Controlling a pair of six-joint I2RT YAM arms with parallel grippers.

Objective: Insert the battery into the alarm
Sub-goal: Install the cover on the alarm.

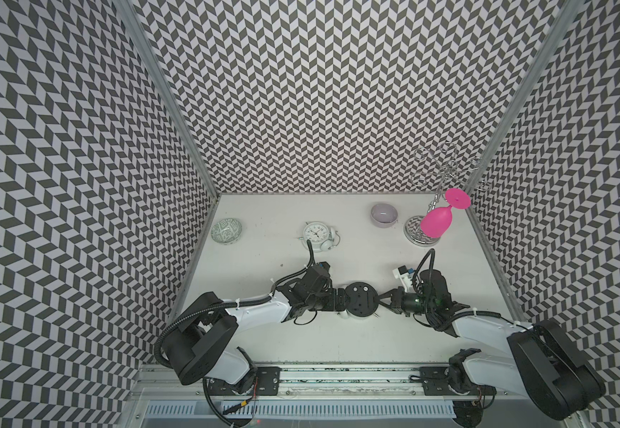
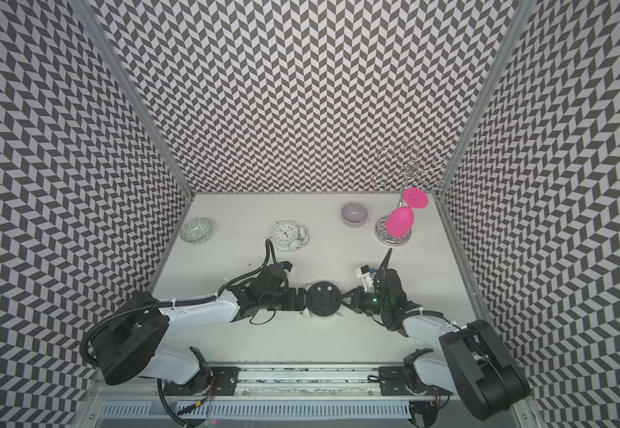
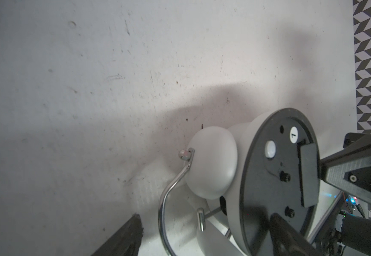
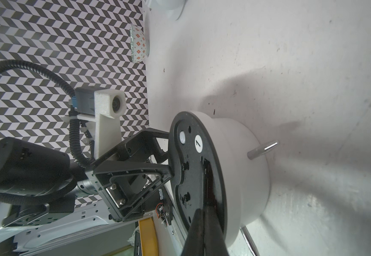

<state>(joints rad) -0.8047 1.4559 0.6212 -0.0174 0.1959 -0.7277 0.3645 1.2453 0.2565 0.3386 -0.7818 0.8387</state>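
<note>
A scuffed white table (image 1: 338, 348) was enclosed on 3 sides by walls (image 1: 319, 92) papered in a black-and-white chevron pattern. The alarm (image 1: 361, 299) was laid face down at the middle of the table, its black back turned up, between the 2 grippers.

The left gripper (image 1: 345, 301) was held at the alarm's left edge with its jaws wide apart. In the left wrist view 1 finger (image 3: 286, 235) was seen over the black back, and the other stood clear of the body. The right gripper (image 1: 379, 299) was brought in from the alarm's right with its jaws together, and its tip was pressed on the dark slot in the back. The battery could not be told apart from that slot.

Beyond the alarm a second clock (image 1: 317, 234) was laid face up. Further left of it a patterned bowl (image 1: 226, 231) was seen empty, as was a lilac bowl (image 1: 384, 214) beyond the alarm to the right. A pink glass (image 1: 436, 222) was hung upside down on a wire rack (image 1: 445, 166) beside the lilac bowl.
</note>
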